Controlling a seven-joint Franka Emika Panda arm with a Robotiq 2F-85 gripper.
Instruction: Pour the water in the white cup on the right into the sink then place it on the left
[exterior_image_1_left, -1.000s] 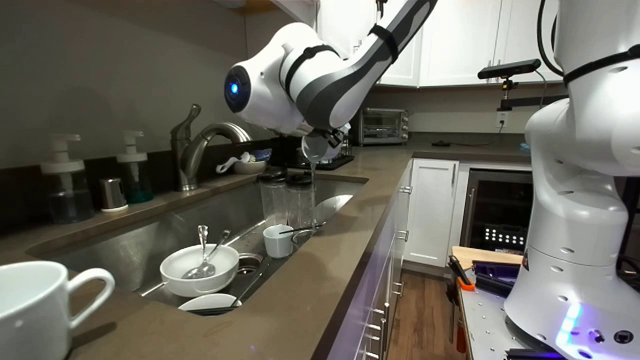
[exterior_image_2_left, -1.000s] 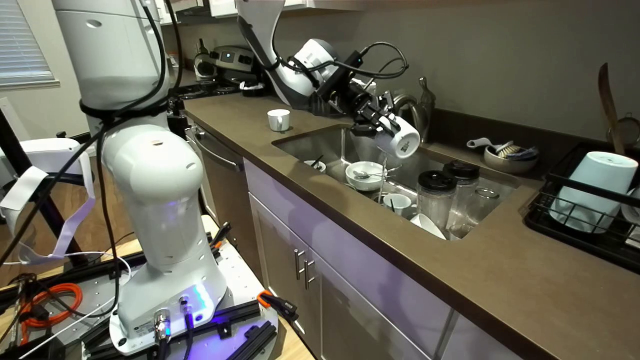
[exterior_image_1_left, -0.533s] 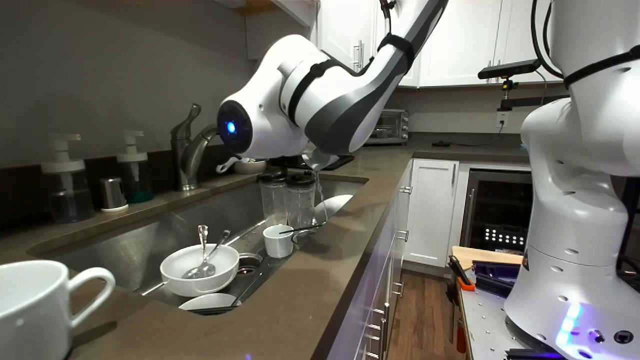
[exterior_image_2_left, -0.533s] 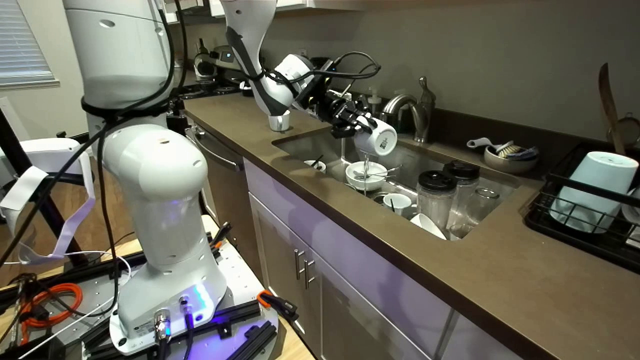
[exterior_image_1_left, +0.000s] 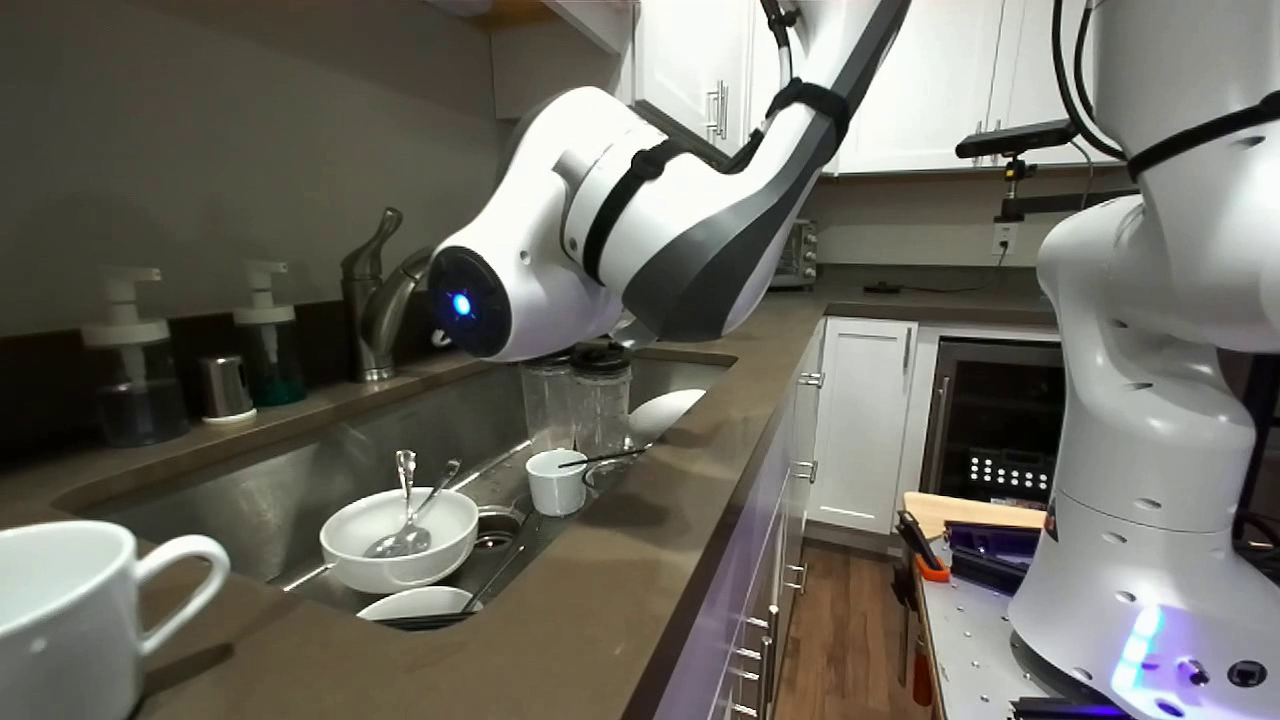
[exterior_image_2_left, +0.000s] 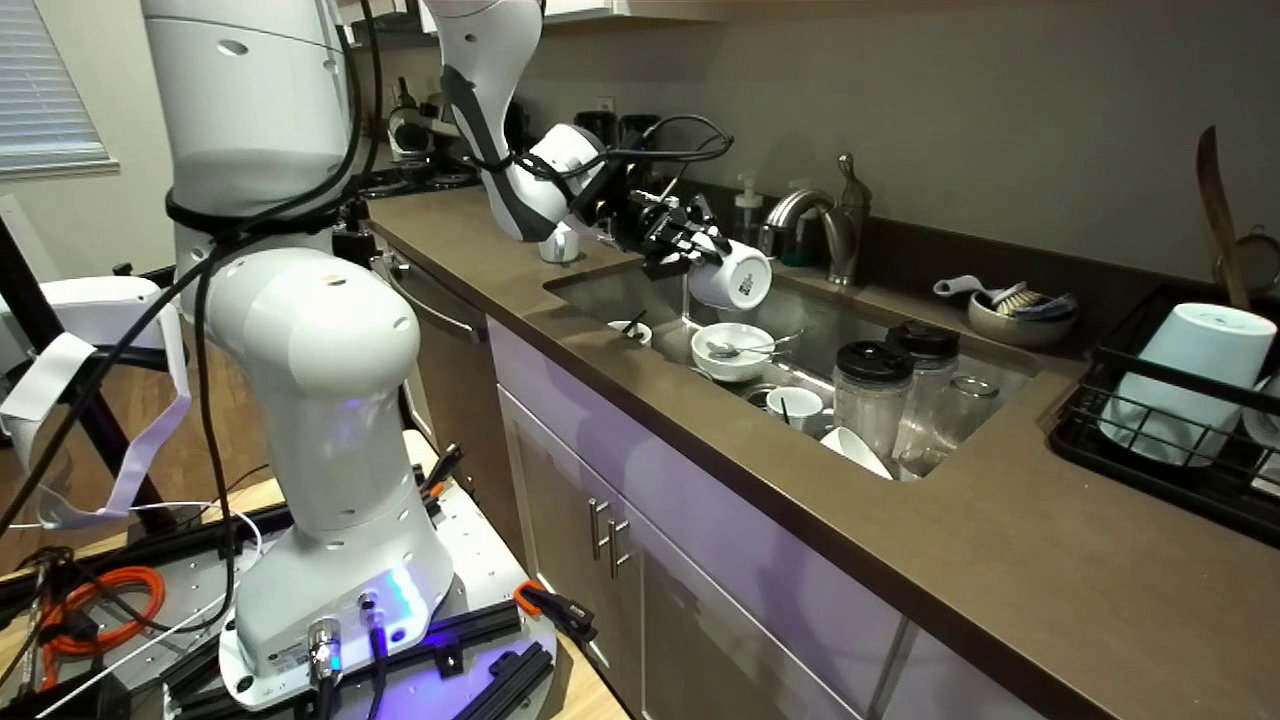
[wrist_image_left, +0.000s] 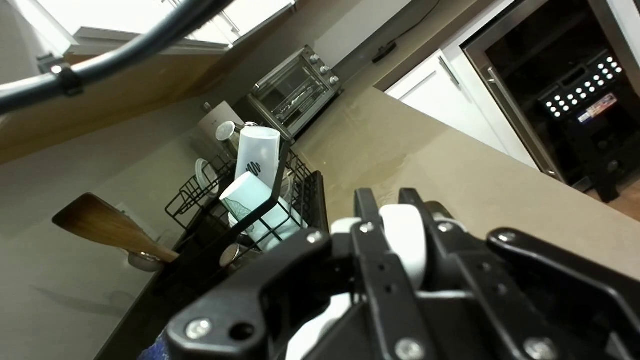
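Over the smooth brown counter (exterior_image_2_left: 1030, 530) it's a 1-arm show: the white-and-grey jointed robot arm (exterior_image_2_left: 290, 310), its forearm (exterior_image_1_left: 735, 225) slanting down from 1 o'clock in an exterior view, its wrist (exterior_image_1_left: 555, 230) low and, judging by the hard lean of the wrist view, rolled well over. Below lies the long rectangular stainless-steel sink (exterior_image_1_left: 240, 505), the tall curved chrome faucet (exterior_image_2_left: 842, 240) behind it. And out at the business end, the black 2-fingered gripper (wrist_image_left: 388, 202), pinched right down on the plain glossy white ceramic cup (exterior_image_2_left: 735, 278), holding it tipped on its side in the air above the sink! Handle or wall in that pinch? Can't tell.

Now the line that matters: in an exterior view the cup hangs at about 4 o'clock from the gripper, touching, its axis lying roughly 9 to 3, the printed base (exterior_image_2_left: 750, 280) out at 3, the mouth tucked from sight towards 9. No water shows falling beneath, so I'd call the pour done or nearly so, though the inside is hidden. Next call, I reckon: roll that mouth up to 12, then swing to 9 o'clock, where a white mug with a big loop handle (exterior_image_2_left: 560, 246) stands on the counter's left end. Mind the order: carry it tipped and any leftover water lands on the counter.
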